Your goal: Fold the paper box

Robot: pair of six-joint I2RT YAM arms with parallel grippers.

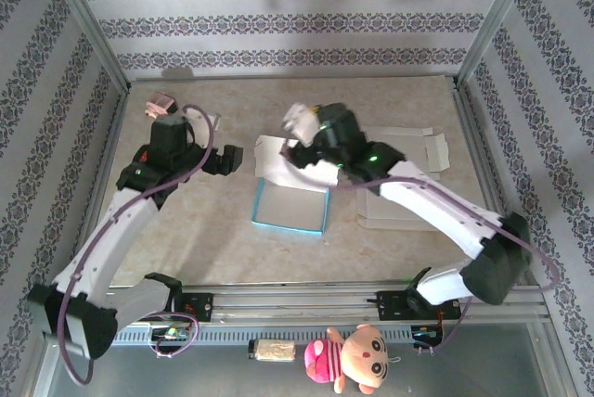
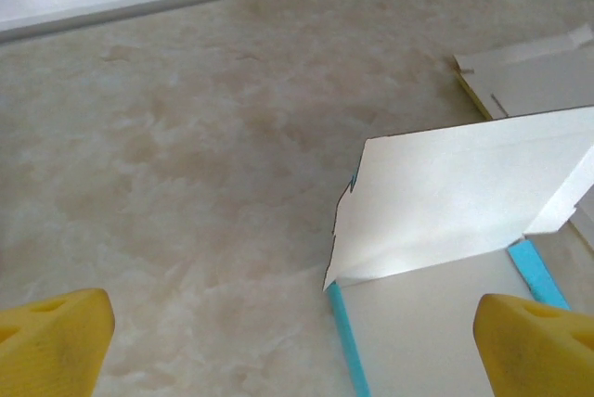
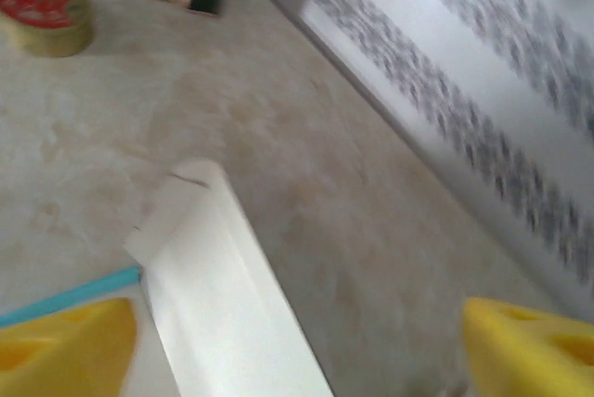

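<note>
The left claw (image 2: 295, 346) and right claw (image 3: 299, 346) are both wide apart. The box (image 1: 290, 210) flap (image 2: 464, 202) sticks up; next it needs pushing down, I think.

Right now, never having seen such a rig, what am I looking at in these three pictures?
Two robot arms stand at the near edge of a table. One picture looks down from above and behind them. The other two come from a camera on each wrist, where the yellow blocks are that arm's fingertips. A half-folded paper box, blue-edged with a white flap raised, lies mid-table, with flat cardboard pieces to its right. The left gripper and right gripper are both open high above the table, holding nothing.
</note>
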